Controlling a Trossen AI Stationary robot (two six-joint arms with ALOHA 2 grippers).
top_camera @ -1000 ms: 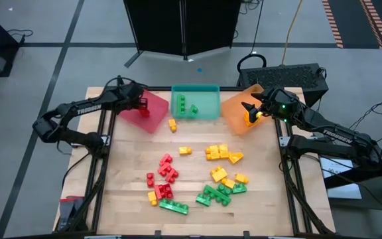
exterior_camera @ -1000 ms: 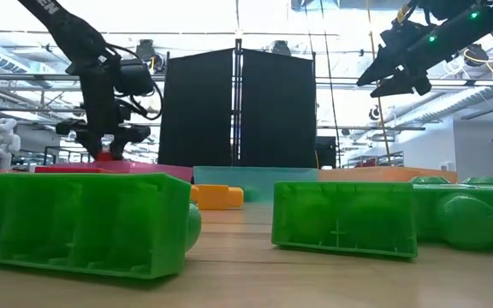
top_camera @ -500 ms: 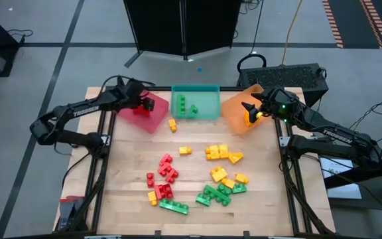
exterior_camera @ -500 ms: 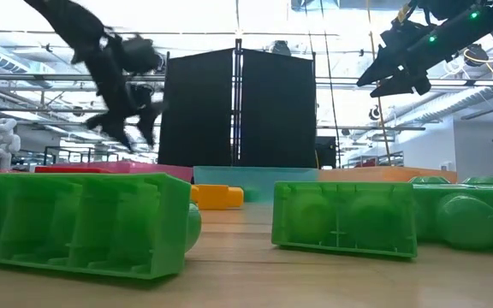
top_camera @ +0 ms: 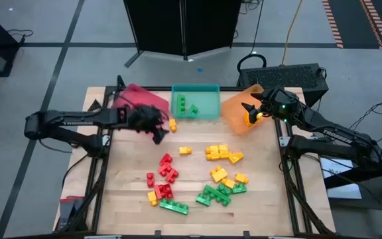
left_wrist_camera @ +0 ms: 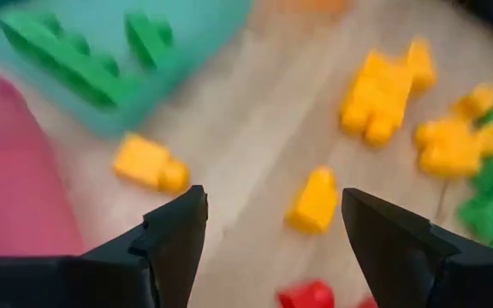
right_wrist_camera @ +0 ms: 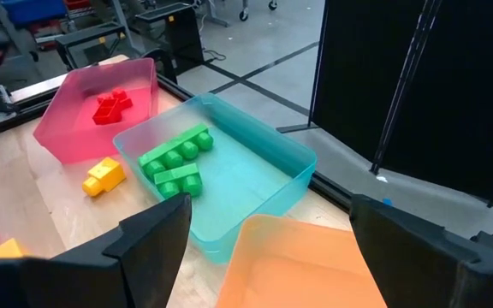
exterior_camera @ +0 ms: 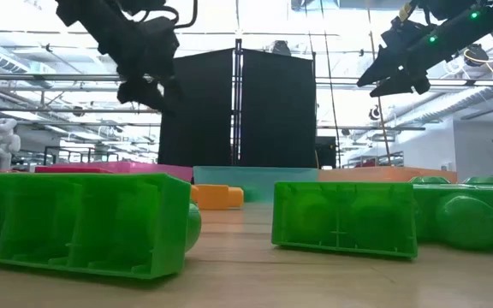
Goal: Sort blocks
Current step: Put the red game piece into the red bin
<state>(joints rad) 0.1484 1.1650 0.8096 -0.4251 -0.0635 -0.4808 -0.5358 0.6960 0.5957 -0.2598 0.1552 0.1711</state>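
Note:
Loose red blocks [top_camera: 166, 174], yellow blocks [top_camera: 221, 154] and green blocks [top_camera: 212, 194] lie on the wooden table. Green blocks [right_wrist_camera: 176, 158] lie in the teal tray [top_camera: 207, 109], and red blocks [right_wrist_camera: 112, 104] lie in the red tray [top_camera: 134, 98]. My left gripper [top_camera: 156, 131] [left_wrist_camera: 268, 248] is open and empty. It hangs above the table between the red tray and the loose blocks, near a single yellow block [top_camera: 172, 124]. My right gripper [top_camera: 247, 109] [right_wrist_camera: 281, 248] is open and empty, high over the orange tray [top_camera: 234, 113].
The three trays stand in a row along the table's far edge. Bare wood lies on the table's left side and between the trays and the block piles. Two green blocks [exterior_camera: 341, 218] lie close to the low camera.
My left gripper has left the red tray and swung toward the table's near edge and a little to the right. It now hangs over bare wood beside the single yellow block. The low view shows it higher than before. My right arm has kept still.

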